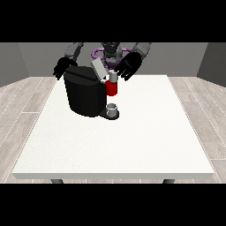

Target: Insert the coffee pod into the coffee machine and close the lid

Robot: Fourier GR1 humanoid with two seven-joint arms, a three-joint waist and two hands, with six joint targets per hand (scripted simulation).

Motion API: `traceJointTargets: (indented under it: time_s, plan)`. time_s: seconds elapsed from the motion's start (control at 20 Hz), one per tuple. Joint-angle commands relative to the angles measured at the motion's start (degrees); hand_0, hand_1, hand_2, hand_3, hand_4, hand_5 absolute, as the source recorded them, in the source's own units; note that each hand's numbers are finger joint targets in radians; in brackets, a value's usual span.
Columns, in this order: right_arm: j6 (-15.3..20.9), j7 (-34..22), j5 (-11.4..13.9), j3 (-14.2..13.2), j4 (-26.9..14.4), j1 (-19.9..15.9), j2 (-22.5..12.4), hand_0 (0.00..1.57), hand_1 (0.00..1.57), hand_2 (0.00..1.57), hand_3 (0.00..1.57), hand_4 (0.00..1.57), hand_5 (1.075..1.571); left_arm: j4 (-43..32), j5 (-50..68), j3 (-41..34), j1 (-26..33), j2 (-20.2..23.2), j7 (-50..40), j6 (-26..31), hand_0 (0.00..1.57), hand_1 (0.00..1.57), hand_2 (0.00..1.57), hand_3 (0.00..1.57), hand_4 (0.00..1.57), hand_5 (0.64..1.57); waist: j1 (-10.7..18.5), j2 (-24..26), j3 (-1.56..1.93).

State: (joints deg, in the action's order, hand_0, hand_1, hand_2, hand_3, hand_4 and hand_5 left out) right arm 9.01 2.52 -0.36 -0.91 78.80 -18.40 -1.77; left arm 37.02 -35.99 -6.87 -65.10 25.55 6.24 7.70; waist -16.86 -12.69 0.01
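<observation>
1. You see the black boxy coffee machine [84, 94] on the large white desk [132, 141], its grey lid [99, 69] tilted up.
2. Hand at the view's right [128, 65] hovers just beside the lid, fingers spread.
3. Hand at the view's left [63, 67] sits behind the machine; you cannot tell its fingers.
4. You cannot make out the pod.

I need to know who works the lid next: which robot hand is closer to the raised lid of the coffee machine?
The robot hand at the view's right, its fingers spread, beside the tilted grey lid. The other robot hand sits behind the coffee machine's far corner.
</observation>
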Motion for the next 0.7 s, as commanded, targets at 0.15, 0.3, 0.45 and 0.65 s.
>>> traceJointTargets:
  time_s: [0.15, 0.3, 0.45, 0.65]
  plan:
    - [-1.83, 0.36, -2.04, -2.77, -1.04, -0.05, -2.23, 0.00, 0.00, 0.00, 0.00, 0.51, 1.571, -0.15, -0.49, 0.06, -0.81, -0.73, -0.39, 0.21, 1.27, 1.27, 1.30, 1.22, 0.51, 1.571, 0.15, -0.82, 0.01]
    - [0.09, -0.10, -1.11, -1.11, 0.03, -0.16, 0.18, 0.00, 0.00, 0.00, 0.00, 0.52, 1.571, -0.39, -0.89, 0.41, -1.56, -1.37, -0.12, 0.30, 1.25, 1.25, 1.29, 1.21, 0.51, 1.571, 0.11, -0.58, 0.00]
    - [0.17, -0.02, -0.55, -0.39, 1.44, 2.15, 0.26, 0.00, 0.00, 0.00, 0.00, 0.51, 1.571, -1.10, -0.88, -0.04, 0.93, -1.87, 1.64, -1.46, 1.18, 1.18, 1.25, 1.18, 0.49, 1.571, -0.43, -0.61, -0.01]
    - [1.10, -0.87, -1.28, -2.65, 0.33, -3.45, -0.77, 0.00, 0.00, 0.00, 0.00, 0.51, 1.571, -0.80, -1.54, 0.35, -2.43, -1.69, 1.03, -0.79, 1.20, 1.20, 1.27, 1.20, 0.50, 1.571, 0.62, -3.05, 0.00]
